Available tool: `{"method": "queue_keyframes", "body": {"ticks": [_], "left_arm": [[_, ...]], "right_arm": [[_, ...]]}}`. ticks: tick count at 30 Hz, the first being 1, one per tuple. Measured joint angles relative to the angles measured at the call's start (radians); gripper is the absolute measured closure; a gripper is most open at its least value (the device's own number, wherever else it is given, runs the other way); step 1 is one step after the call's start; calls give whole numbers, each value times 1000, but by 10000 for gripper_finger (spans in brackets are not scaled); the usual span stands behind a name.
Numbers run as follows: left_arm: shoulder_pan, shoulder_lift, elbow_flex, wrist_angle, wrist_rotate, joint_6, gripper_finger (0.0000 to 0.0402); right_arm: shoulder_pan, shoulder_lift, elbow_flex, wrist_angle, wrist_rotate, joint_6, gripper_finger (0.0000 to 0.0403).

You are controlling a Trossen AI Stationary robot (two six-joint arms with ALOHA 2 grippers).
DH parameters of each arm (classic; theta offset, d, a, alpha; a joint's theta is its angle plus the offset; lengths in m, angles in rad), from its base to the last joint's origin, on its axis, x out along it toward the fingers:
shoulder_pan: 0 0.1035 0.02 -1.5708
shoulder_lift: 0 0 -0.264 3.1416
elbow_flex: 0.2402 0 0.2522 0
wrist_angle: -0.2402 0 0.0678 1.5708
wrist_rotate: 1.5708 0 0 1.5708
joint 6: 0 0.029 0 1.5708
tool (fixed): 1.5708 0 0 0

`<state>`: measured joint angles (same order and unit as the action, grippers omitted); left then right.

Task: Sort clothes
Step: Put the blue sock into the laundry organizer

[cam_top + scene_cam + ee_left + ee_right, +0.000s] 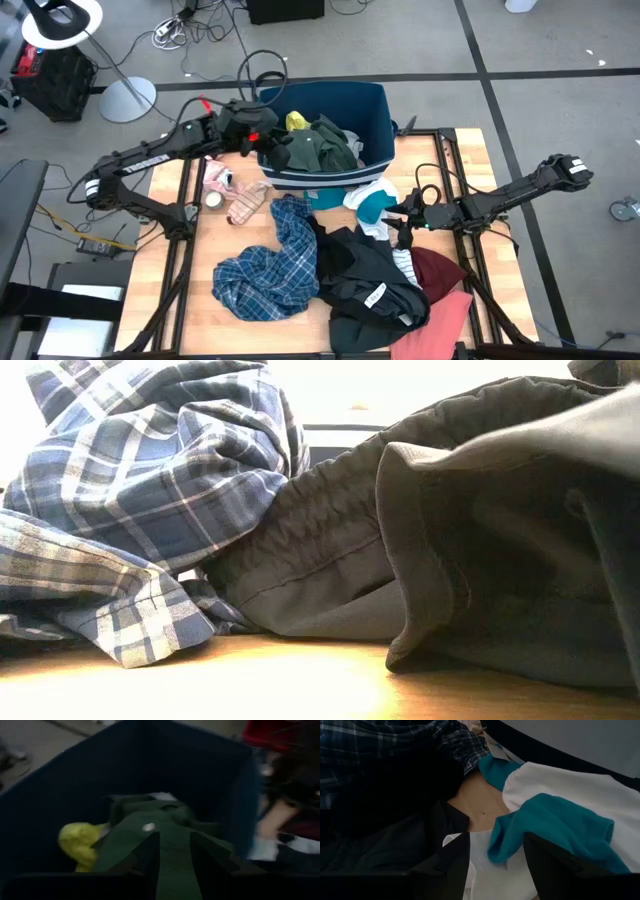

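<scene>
The navy bin [372, 110] stands at the table's far middle with a dark green garment [318, 148] and a yellow one [296, 121] inside. My left gripper [264, 140] is open above the bin's left rim, and green cloth [175, 865] shows between its fingers. My right gripper [402, 226] is open just above the teal-white garment [555, 825], at the right of the pile. The blue plaid shirt [272, 265], black garments [365, 280], a maroon piece [438, 268] and a salmon pink piece [447, 315] lie heaped on the table. My left gripper is in the air with its fingers [145, 857] clear of the dark green garment [175, 875], which lies in the bin.
Striped socks and small pink pieces [240, 198] lie on bare wood left of the bin. The low view is filled by the plaid shirt [150, 490] and a dark garment [470, 540]. Cables, a lamp stand [127, 97] and a black case lie on the floor beyond the table.
</scene>
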<state>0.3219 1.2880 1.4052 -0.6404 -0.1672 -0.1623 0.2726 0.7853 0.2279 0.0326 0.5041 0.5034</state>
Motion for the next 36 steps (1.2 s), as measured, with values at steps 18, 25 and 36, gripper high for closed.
{"method": "queue_keyframes", "body": {"ticks": [18,25,36], "left_arm": [[-551,-330,-329,34,-350,-133,289],[-692,-421,-530,148,-448,-183,289],[-728,-475,-624,-23,-470,-319,289]], "right_arm": [[0,0,0,4,0,0,215],[0,0,50,-29,0,-46,223],[-11,54,314,-587,30,-169,267]]}}
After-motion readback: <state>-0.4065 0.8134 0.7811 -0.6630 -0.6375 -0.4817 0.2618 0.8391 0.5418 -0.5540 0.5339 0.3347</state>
